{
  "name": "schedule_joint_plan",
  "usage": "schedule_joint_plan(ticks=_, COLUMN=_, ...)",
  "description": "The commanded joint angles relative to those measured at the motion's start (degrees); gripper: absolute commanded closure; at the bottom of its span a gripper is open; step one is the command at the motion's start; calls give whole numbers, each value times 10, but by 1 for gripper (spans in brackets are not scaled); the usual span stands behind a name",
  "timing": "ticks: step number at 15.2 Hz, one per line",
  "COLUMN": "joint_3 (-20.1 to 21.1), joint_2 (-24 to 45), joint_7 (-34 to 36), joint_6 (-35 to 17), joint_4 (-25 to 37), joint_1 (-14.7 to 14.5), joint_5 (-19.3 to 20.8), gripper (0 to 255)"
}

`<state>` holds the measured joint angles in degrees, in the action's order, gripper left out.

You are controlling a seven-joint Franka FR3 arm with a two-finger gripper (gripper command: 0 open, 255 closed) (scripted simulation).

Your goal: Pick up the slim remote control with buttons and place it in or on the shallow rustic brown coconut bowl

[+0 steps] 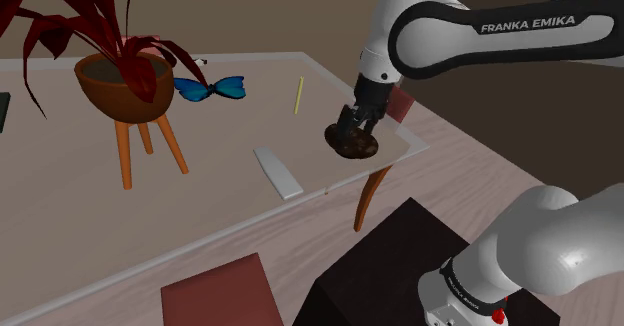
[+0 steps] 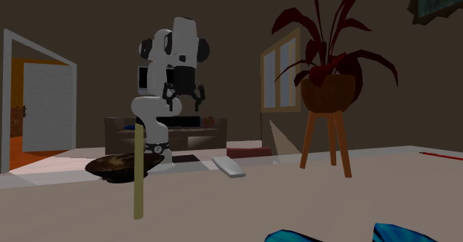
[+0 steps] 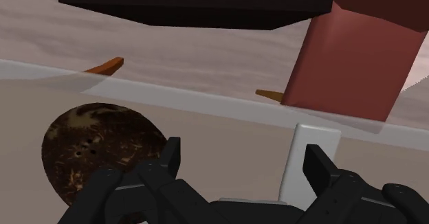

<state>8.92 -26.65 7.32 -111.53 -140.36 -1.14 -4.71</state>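
Hand state, please?
Wide; in the wrist view both black fingers stand apart, clasping nothing; in the shoulder view it hangs right of centre, close above the coconut bowl.
And the slim grey remote?
Flat on the table, lower centre of the shoulder view, left of the bowl and apart from it; a potted plant stands at upper left, a blue butterfly just beside it.
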Motion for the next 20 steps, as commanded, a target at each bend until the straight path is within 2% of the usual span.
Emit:
schedule_joint_plan(ticks=1, joint_3=16, joint_2=41, joint_7=25, joint_6=-34, joint_4=10, joint_1=-2, joint_5=-2, gripper=0)
schedule_joint_plan(ticks=8, joint_3=61, joint_2=190, joint_7=112, joint_6=-130, joint_4=70, joint_1=-5, joint_5=20, gripper=0)
schedule_joint_plan(ticks=16, joint_3=78, joint_2=373, joint_7=223, joint_6=-196, joint_4=187, joint_1=-25, joint_5=90, gripper=0)
schedule_joint_plan(ticks=20, joint_3=75, joint_2=398, joint_7=234, joint_6=-219, joint_4=189, joint_1=-29, joint_5=101, gripper=0)
